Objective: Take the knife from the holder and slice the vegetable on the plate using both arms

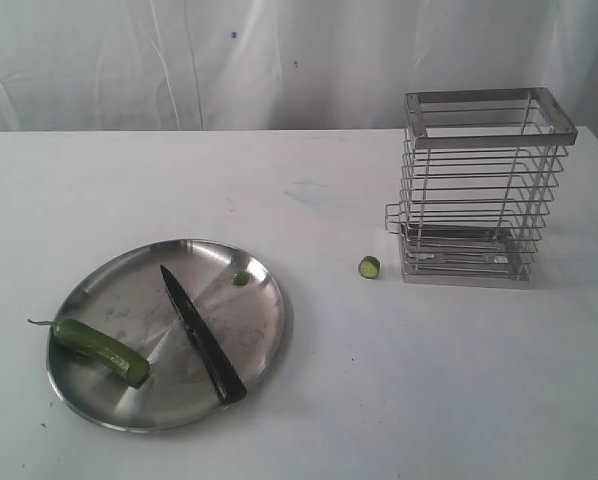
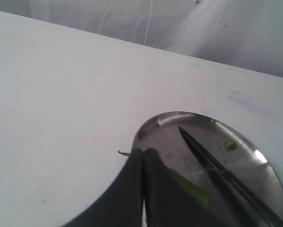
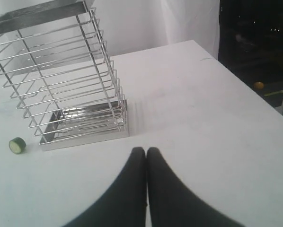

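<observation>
Exterior view: one plate (image 1: 129, 285), one knife (image 1: 201, 333), one vegetable (image 1: 101, 350), one holder (image 1: 479, 190), two slices (image 1: 369, 267); left gripper (image 2: 144, 153) and right gripper (image 3: 146, 151) closed.

Black knife (image 1: 201, 334), dark-green vegetable (image 1: 101, 351), silver plate (image 1: 109, 285), silver wire holder (image 1: 479, 190), white table (image 1: 429, 370)

We find the white tabletop (image 1: 409, 390) open along the front and between the round shiny steel plate (image 1: 99, 275) and the tall silver wire holder (image 1: 484, 190). Only a small round green slice (image 1: 369, 267) lies there, near the holder's base. On the plate, the slim black knife (image 1: 201, 332) lies diagonally across the middle. The slender dark-green vegetable (image 1: 104, 350) lies by the left rim, with bare steel between them. A tiny green piece (image 1: 241, 278) sits right of the blade.
</observation>
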